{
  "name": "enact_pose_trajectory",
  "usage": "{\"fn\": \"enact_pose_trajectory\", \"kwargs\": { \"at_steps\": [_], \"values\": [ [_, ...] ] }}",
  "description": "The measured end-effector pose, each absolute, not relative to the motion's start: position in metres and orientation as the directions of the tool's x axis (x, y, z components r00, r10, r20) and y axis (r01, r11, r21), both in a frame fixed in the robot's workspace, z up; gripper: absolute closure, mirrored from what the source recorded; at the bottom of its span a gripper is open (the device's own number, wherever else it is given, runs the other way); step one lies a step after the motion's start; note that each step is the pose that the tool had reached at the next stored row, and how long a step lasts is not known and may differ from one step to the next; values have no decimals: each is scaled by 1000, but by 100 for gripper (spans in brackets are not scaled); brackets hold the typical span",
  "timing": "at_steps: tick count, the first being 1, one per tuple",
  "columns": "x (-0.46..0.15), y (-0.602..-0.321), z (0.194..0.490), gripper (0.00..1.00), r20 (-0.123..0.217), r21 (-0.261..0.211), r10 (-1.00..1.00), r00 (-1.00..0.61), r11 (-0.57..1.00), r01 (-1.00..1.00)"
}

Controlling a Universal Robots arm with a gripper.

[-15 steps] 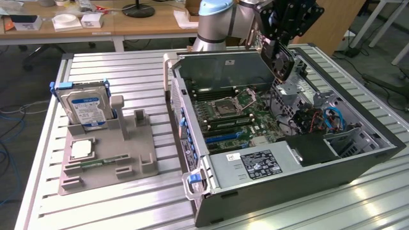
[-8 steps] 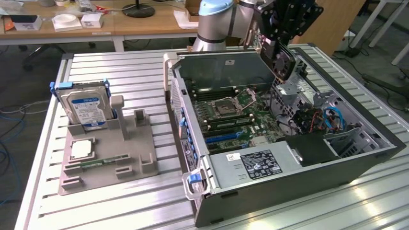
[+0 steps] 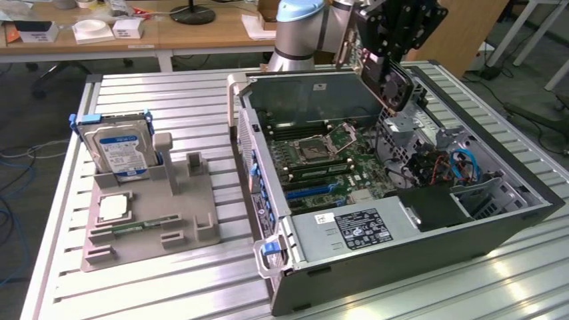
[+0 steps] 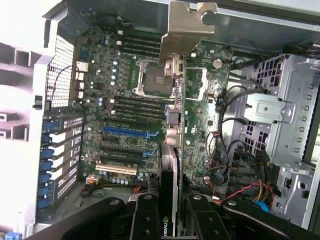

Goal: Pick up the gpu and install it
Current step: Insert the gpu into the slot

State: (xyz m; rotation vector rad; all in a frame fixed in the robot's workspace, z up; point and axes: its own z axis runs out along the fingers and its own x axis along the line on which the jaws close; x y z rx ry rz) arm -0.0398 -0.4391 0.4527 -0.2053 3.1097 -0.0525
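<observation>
My gripper (image 3: 391, 50) hangs above the open computer case (image 3: 498, 220), shut on the gpu (image 3: 394, 83). The card is held on edge over the far right part of the motherboard (image 3: 320, 160), well clear of it. In the wrist view the gpu (image 4: 172, 150) runs edge-on away from my gripper (image 4: 170, 220), with black fingers (image 4: 145, 220) on either side of it. Its silver end bracket (image 4: 187, 25) points toward the case's far wall. The blue expansion slot (image 4: 125, 132) lies below and to one side of the card.
A grey parts holder (image 3: 200, 230) stands at the exterior view's left, carrying a blue-labelled hard drive (image 3: 120, 150), a CPU (image 3: 114, 208) and a RAM stick (image 3: 133, 229). Inside the case are a power supply (image 3: 356, 227) and a metal drive cage (image 4: 280, 115) with loose cables (image 4: 245, 192).
</observation>
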Motion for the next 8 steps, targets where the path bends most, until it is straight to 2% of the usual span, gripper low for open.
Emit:
{"fn": "enact_pose_trajectory", "kwargs": {
  "at_steps": [8],
  "values": [
    [-40,-439,453,73,-22,-35,-186,-982,982,-185]
  ]
}}
